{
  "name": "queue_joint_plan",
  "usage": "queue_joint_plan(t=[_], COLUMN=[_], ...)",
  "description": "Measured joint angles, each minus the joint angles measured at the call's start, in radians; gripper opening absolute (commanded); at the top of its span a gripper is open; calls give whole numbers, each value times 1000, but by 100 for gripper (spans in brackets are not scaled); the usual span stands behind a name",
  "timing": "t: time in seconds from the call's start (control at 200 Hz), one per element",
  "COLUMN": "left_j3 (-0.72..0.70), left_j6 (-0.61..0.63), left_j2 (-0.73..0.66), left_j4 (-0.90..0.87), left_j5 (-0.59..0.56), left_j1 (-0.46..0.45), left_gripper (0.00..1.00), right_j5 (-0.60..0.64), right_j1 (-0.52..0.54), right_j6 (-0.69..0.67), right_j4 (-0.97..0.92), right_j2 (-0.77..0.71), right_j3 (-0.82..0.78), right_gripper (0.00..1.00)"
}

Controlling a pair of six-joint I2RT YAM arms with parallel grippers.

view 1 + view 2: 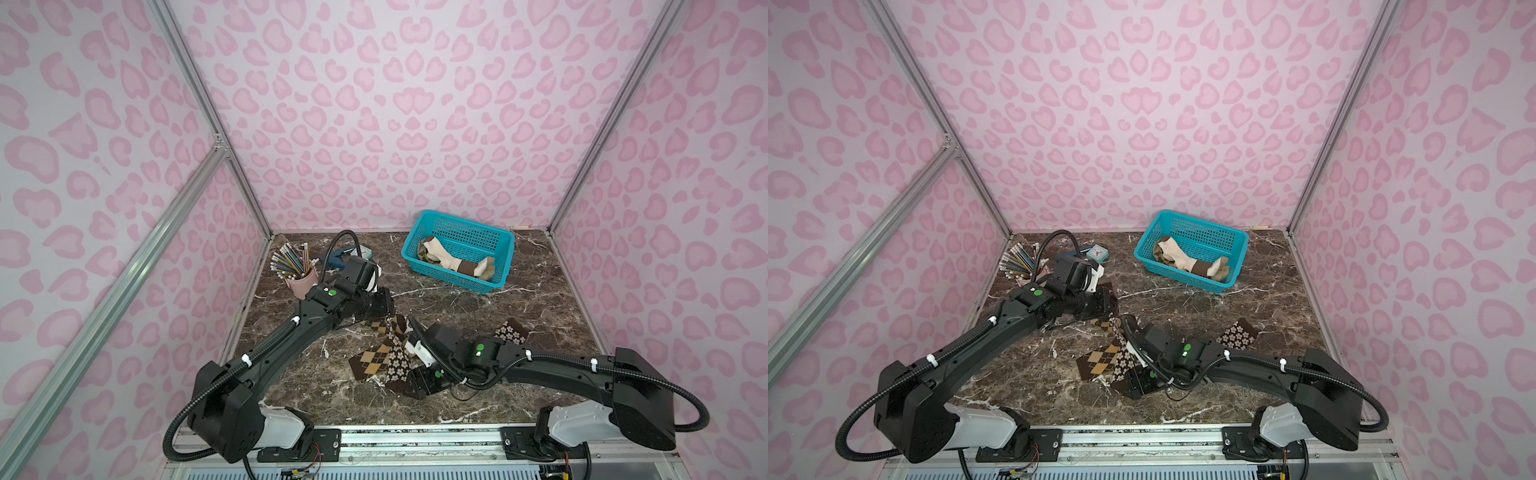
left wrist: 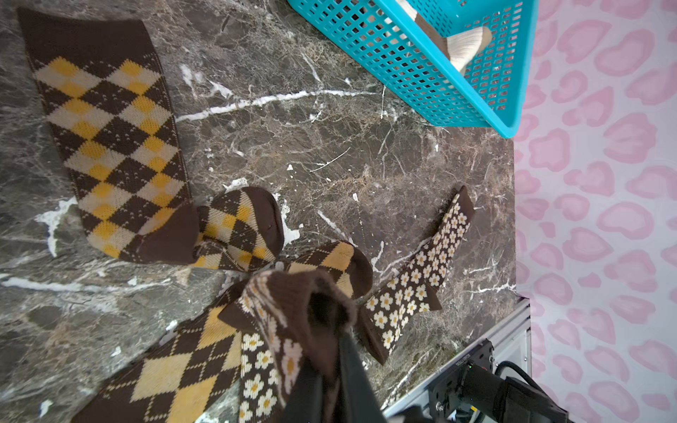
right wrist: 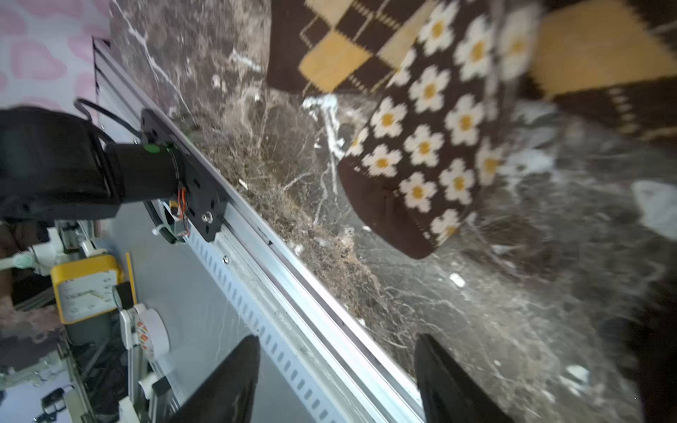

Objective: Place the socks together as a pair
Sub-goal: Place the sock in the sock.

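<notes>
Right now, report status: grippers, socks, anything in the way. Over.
Left gripper shut on flowered sock. Right gripper open, empty, near its far end. Second flowered sock lies apart, untouched. Argyle sock overlapped beneath held one.

Basket point(image 1: 469, 237): teal mesh plastic, far side of the table, right of centre.
Cup point(image 1: 302, 282): pink, far left corner, packed with pencils point(image 1: 286, 259).
Clock point(image 1: 1098, 251): small, teal, near the cup.
Table point(image 1: 519, 307): dark brown marble, white veins.
Walls point(image 1: 374, 104): pink leopard print.
</notes>
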Motion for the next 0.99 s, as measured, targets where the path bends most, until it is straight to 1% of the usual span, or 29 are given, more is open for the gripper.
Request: queue_joint_plan(t=[0.13, 0.25, 0.32, 0.345, 0.36, 0.43, 0.48, 0.595, 0.64, 0.685, 0.715, 0.75, 0.81, 0.88, 0.995], left_j3=[26, 53, 71, 77, 82, 99, 109, 132, 140, 148, 153, 157, 165, 184, 196], left_j6=[8, 11, 11, 11, 11, 11, 8, 7, 7, 6, 7, 7, 7, 7, 8], left_j2=[60, 109, 141, 152, 158, 176, 179, 179, 177, 173, 168, 161, 145, 120, 52], left_j4=[3, 8, 17, 18, 19, 22, 24, 23, 23, 21, 22, 22, 14, -7, -15], left_j5=[-37, -66, -68, -70, -71, -72, -73, -79, -84, -89, -89, -89, -96, -107, -115], left_j1=[16, 26, 28, 29, 29, 29, 30, 34, 35, 37, 38, 39, 40, 40, 40], left_gripper=[13, 20, 32, 34, 40, 56, 65, 73, 76, 77, 82, 82, 83, 83, 83], right_j5=[76, 140, 178, 193, 202, 248, 265, 321, 341, 357, 368, 389, 400, 404, 396], right_j1=[26, 42, 48, 50, 50, 52, 54, 55, 55, 55, 55, 55, 55, 63, 84], right_j6=[-12, -33, -50, -55, -60, -78, -90, -103, -107, -109, -114, -114, -114, -129, -172], right_j4=[-23, -44, -45, -45, -45, -42, -42, -47, -40, -29, -23, -12, -14, -35, -80], right_j2=[90, 145, 180, 194, 201, 227, 245, 301, 310, 316, 318, 319, 314, 282, 142], right_j3=[51, 87, 111, 119, 123, 132, 138, 150, 153, 151, 148, 142, 142, 131, 98], right_gripper=[72, 72, 72, 72, 72, 70, 65, 50, 42, 29, 21, 17, 14, 13, 14])
